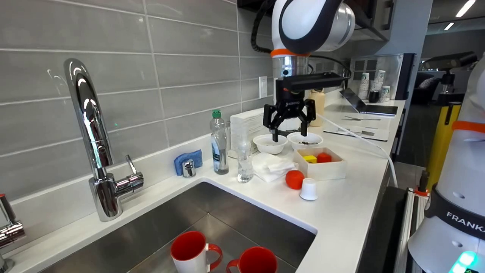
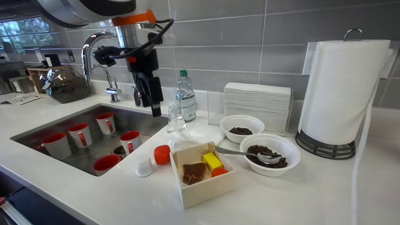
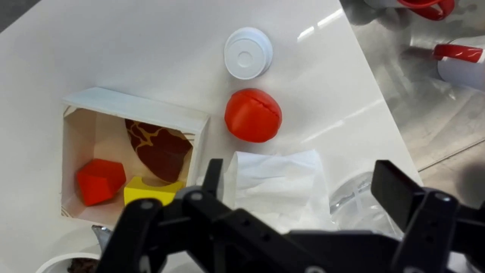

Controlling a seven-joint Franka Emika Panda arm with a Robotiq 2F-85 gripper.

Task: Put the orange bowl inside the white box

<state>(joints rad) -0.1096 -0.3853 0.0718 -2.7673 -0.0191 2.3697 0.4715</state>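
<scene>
On the robot's white base (image 1: 464, 170) I can read "FRANK", the next letter being cut at the border of the view, and on the gripper (image 1: 290, 135) stands the small word "ROBOTIQ"; the dish soap bottle (image 2: 185, 86) carries a printed label (image 2: 188, 106), but its brand is too blurred for me. The countertop (image 2: 275, 200) is white and glossy and runs along a wall of grey tiles (image 2: 218, 34); into it is set a steel sink (image 1: 265, 227) with red and white mugs (image 2: 76, 134), and toward the far end there is an open laptop (image 1: 375, 109). The white box (image 2: 209, 190) stands between the wall edge and the front edge of the countertop, and holds a yellow block (image 2: 213, 161), a red-orange block (image 2: 219, 172) and a brown piece with yellow veins (image 2: 194, 173). The red-orange ball (image 3: 253, 115), if I may call so this rounded thing with a seam, sits outside the box, near the side edge of the sink and just beside a small upturned white cup (image 2: 144, 165). The arm (image 1: 312, 22) hangs over the countertop, and the gripper points downward, well above it; its two fingers (image 3: 396, 189) are spread wide, with the white napkins (image 3: 280, 185) seen below between them.
</scene>
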